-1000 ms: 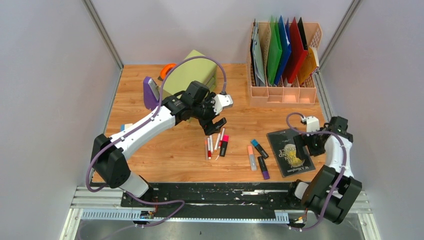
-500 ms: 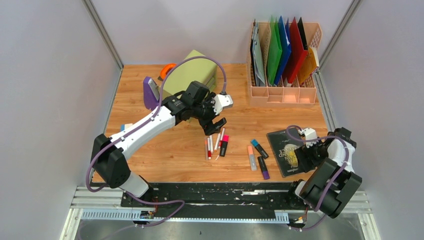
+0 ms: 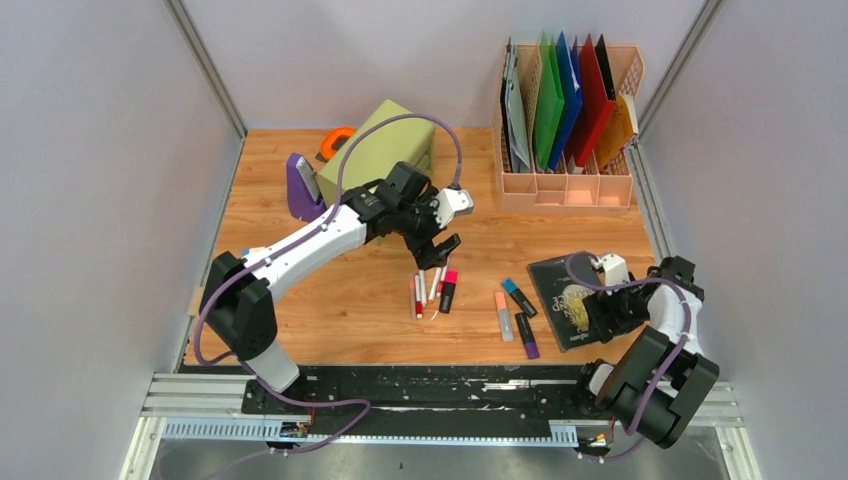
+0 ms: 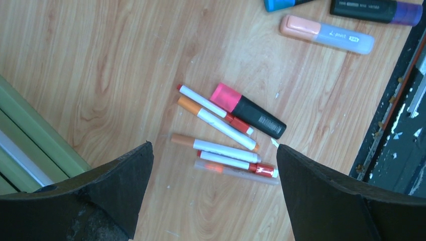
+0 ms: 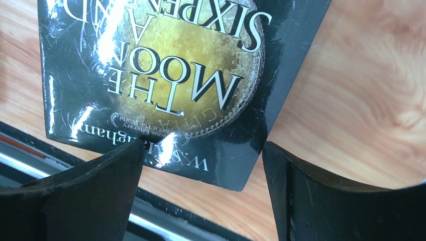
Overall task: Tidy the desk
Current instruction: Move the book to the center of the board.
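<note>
Surface of orange-brown wood lies beneath both arms, black rail along its near edge. Left end effector hangs released, jaws wide, above loose pens. Right end effector released, jaws straddling the near corner of a black book

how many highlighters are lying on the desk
4. The pink highlighter lies beside the thin pens below the left gripper; the peach highlighter, blue highlighter and purple highlighter sit grouped just left of the book. None looks hidden.
</note>
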Controlling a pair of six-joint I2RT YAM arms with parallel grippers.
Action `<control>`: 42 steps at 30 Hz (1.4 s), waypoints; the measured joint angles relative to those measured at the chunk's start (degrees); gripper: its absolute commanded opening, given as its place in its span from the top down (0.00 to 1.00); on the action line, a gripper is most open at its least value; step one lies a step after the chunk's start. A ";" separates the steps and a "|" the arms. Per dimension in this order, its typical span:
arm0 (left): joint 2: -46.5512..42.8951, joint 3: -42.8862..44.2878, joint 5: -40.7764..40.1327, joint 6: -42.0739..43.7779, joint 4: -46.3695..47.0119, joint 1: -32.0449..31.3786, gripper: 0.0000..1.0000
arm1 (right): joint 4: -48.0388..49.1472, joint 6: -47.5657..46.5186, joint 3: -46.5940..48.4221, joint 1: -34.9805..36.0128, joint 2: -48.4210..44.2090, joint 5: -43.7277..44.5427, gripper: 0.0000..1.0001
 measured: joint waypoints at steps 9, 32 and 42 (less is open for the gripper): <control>9.49 7.76 1.88 -7.34 1.92 -0.04 0.00 | 7.52 9.46 3.06 9.07 8.15 -6.95 0.15; 26.34 13.00 8.11 -33.55 8.85 -0.11 0.00 | 20.11 29.49 13.35 22.67 19.67 -1.70 0.10; 30.93 17.79 9.81 -34.84 11.39 -0.11 0.00 | 12.13 18.43 12.17 12.74 7.06 4.39 0.11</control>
